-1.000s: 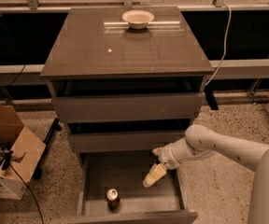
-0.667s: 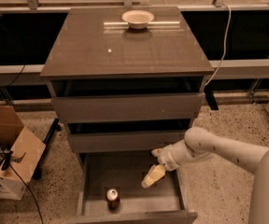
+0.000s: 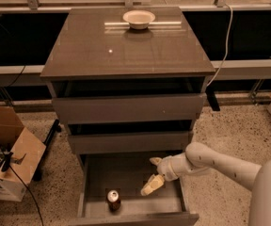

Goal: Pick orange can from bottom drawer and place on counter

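Observation:
The orange can [image 3: 113, 199] stands upright in the open bottom drawer [image 3: 126, 173], near its front and left of centre. Its silver top faces up. My gripper [image 3: 152, 173] hovers inside the drawer on the right side, to the right of the can and a little behind it, not touching it. Its two pale fingers [image 3: 152, 185] are spread apart and hold nothing. My arm [image 3: 220, 166] reaches in from the right. The glossy counter [image 3: 126, 51] tops the cabinet above.
A white bowl [image 3: 139, 18] sits at the back of the counter. The two upper drawers [image 3: 128, 108] are slightly ajar. Cardboard boxes [image 3: 8, 159] and cables lie on the floor at left. A white cable [image 3: 227, 36] hangs at right.
My gripper has shifted slightly down and to the left, closer to the can. The can has not moved.

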Motion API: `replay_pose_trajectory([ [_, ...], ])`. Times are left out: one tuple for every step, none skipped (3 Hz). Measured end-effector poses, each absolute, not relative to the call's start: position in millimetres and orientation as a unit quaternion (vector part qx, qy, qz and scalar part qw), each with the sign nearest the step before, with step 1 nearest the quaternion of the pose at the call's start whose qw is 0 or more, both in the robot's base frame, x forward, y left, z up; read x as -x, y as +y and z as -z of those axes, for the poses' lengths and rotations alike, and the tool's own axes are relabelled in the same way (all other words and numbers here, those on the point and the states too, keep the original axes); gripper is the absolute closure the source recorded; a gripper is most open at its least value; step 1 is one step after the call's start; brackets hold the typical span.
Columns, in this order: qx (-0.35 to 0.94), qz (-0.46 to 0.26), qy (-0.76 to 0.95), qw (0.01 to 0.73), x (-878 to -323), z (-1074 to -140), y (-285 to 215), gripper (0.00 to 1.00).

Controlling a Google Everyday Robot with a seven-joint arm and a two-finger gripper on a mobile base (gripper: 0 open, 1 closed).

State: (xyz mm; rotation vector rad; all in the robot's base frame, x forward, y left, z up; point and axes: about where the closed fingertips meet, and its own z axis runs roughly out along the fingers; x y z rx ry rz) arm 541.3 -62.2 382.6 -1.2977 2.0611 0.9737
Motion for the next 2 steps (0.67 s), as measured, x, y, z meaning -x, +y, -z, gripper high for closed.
replay_pose_trajectory([
  [0.511, -0.375, 0.712, 0.302, -542.4, -297.3, -50.6, 0.00],
  [0.510, -0.375, 0.712, 0.304, -542.8, -294.2, -50.3, 0.00],
])
